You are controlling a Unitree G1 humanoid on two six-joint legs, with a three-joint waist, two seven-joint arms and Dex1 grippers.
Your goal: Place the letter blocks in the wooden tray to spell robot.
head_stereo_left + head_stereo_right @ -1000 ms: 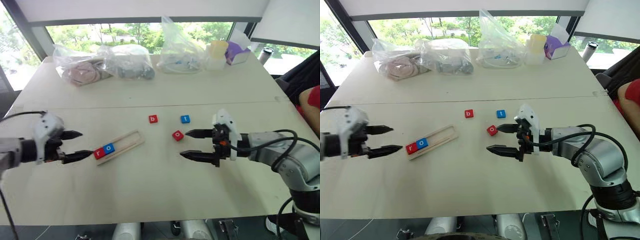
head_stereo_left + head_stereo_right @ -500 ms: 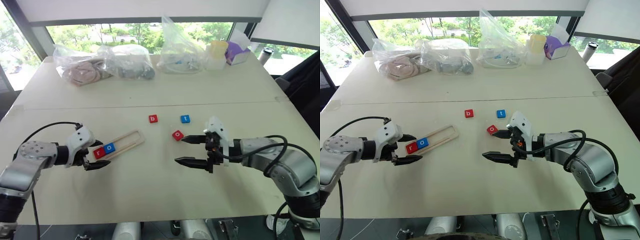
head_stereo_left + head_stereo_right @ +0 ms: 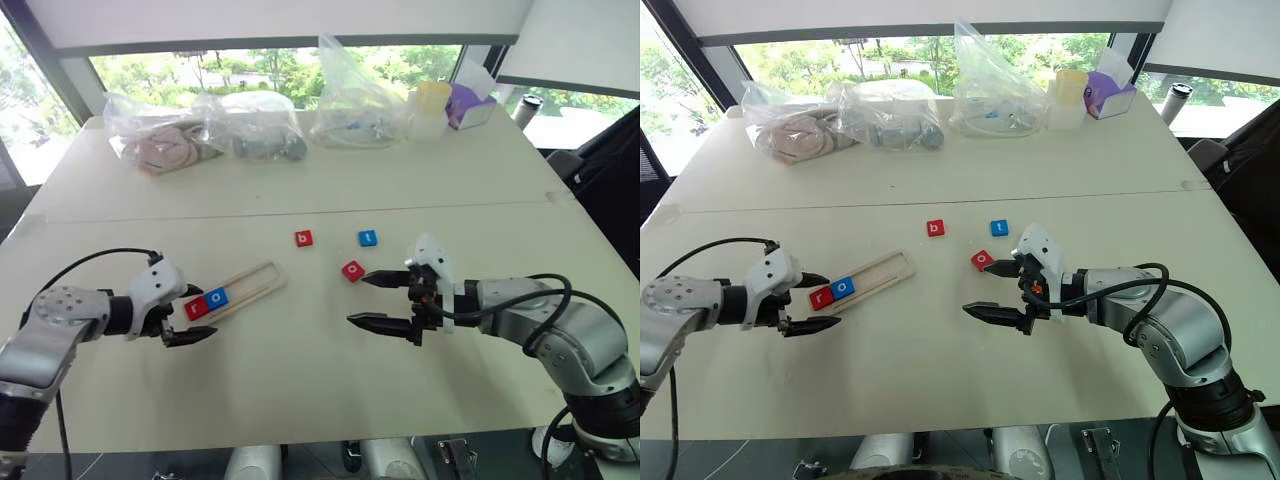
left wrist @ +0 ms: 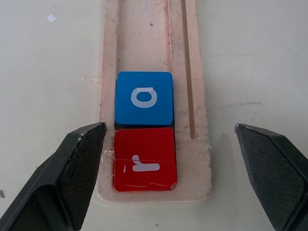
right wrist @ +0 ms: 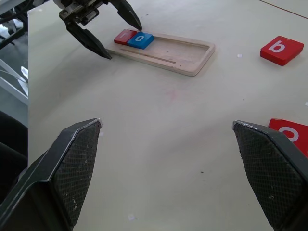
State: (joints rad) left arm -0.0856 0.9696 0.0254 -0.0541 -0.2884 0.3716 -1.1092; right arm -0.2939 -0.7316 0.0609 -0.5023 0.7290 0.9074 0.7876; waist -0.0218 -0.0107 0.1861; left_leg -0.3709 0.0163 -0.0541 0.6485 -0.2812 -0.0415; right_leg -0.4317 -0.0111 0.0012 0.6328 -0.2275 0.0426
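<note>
The wooden tray (image 3: 256, 279) lies slantwise at the left of the table. At its left end sit a red r block (image 3: 197, 307) and, beside it, a blue o block (image 3: 218, 297). My left gripper (image 3: 207, 311) is open, low over the table, and its fingers (image 4: 72, 173) straddle the tray's r end without touching the blocks. A red b block (image 3: 304, 239), a blue t block (image 3: 368, 238) and a red o block (image 3: 353, 271) lie loose on the table. My right gripper (image 3: 355, 299) is open and empty, pointing left just in front of the red o block.
Three plastic bags (image 3: 165, 140) (image 3: 260, 125) (image 3: 360, 105), a yellow cup (image 3: 435, 105) and a purple box (image 3: 470, 105) line the table's far edge. A seam (image 3: 480, 205) runs across the table behind the blocks.
My left gripper has sunk to the table at the tray's r end, still open. The right gripper has barely moved. A person's red sleeve at the right edge is gone.
</note>
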